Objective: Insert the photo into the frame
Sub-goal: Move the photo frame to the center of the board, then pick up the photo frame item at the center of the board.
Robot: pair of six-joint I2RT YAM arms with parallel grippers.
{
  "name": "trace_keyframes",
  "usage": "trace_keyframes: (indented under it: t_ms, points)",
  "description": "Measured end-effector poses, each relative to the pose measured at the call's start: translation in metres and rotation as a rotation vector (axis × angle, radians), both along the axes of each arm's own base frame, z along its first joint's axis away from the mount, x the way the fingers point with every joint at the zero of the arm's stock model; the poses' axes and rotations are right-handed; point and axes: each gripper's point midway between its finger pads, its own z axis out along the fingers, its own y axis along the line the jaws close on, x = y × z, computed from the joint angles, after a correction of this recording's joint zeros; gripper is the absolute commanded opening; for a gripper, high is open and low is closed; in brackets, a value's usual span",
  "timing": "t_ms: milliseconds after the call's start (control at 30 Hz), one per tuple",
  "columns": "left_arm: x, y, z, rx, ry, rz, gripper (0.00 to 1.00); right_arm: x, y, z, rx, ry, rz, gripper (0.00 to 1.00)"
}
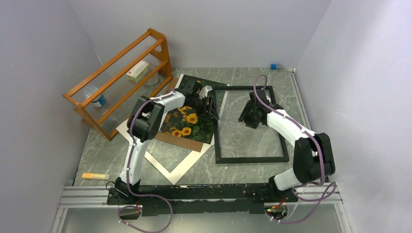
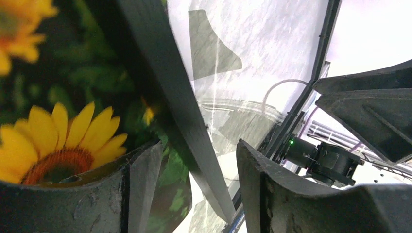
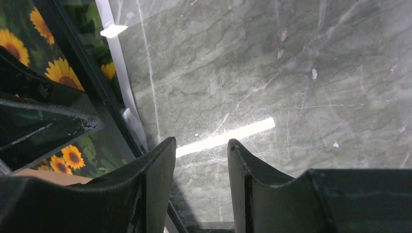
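Table (image 1: 97, 150), near to far. One white mat (image 1: 170, 167) lies nearest, toward the left edge, with one brown backing board (image 1: 189, 142) on it. One photo (image 1: 187, 121), sunflower side up, rests on that board, left of centre. One frame (image 1: 252, 159) lies flat just to its right, its left rail running along the photo's right edge.

Left gripper (image 2: 198, 145): jaws apart and astride that left rail, not closed on it, with one finger over the photo and the other over the glass.

Right gripper (image 3: 200, 141): jaws apart, nothing between them, over the pane in the frame's far half.

One orange rack (image 1: 121, 73) stands at the far left corner.

Grippers counted: two.
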Motion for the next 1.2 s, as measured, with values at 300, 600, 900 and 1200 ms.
trace_keyframes:
  t_ms: [300, 600, 900, 1200]
  points:
    - [-0.01, 0.096, 0.023, 0.224, -0.039, 0.2, 0.7, 0.01, 0.014, 0.01, 0.054, -0.04, 0.034, 0.47]
    - [-0.065, 0.249, 0.038, 0.523, -0.048, 0.631, 0.74, 0.018, 0.03, 0.004, 0.078, -0.043, 0.056, 0.47]
    - [-0.134, 0.335, 0.007, 0.651, 0.115, 0.973, 0.77, 0.024, 0.038, -0.001, 0.074, -0.028, 0.069, 0.47]
    - [-0.157, 0.359, -0.006, 0.686, 0.169, 1.131, 0.76, 0.025, 0.038, -0.003, 0.067, -0.019, 0.074, 0.48]
